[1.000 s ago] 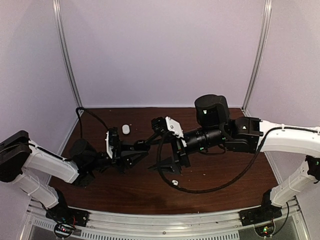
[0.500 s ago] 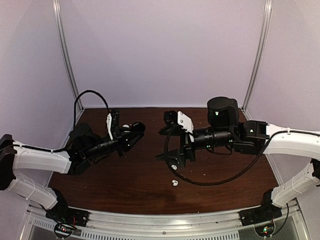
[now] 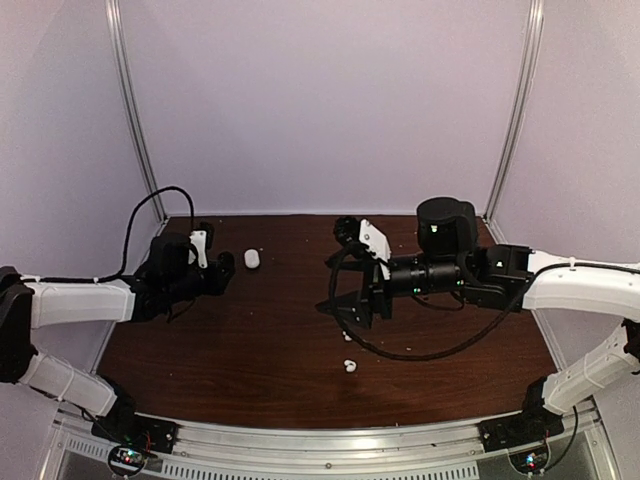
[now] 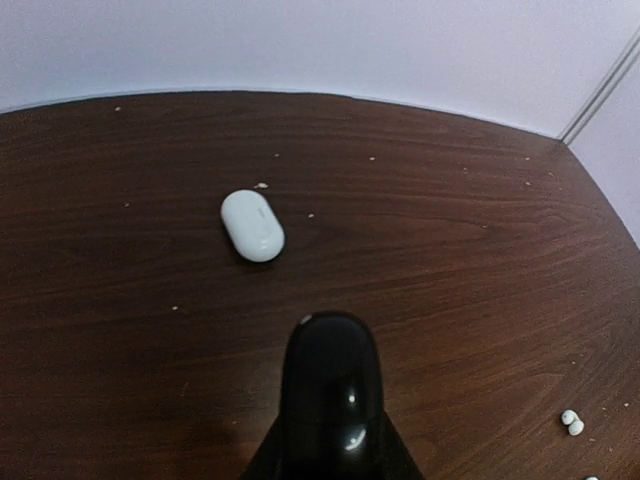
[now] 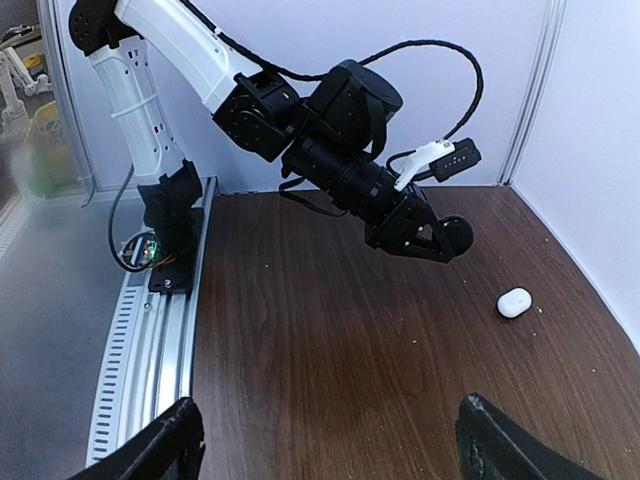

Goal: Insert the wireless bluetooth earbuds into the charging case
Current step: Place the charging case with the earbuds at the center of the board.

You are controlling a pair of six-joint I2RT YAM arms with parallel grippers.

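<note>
While clamping a likely black case (image 4: 330, 400) in the left tool (image 3: 222, 270), hovers near the white case (image 4: 252, 225), probably presenting it for loading, and holds the right tool (image 5: 338, 448) spread wide and empty, likely ready to fetch the white earbuds (image 4: 572, 423) lying loose on the desk (image 3: 260, 340) close by.

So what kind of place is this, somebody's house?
Probably a robot test booth, not a house: a left arm and right arm bolted to a metal rail, plain walls boxing in a wooden table.
</note>
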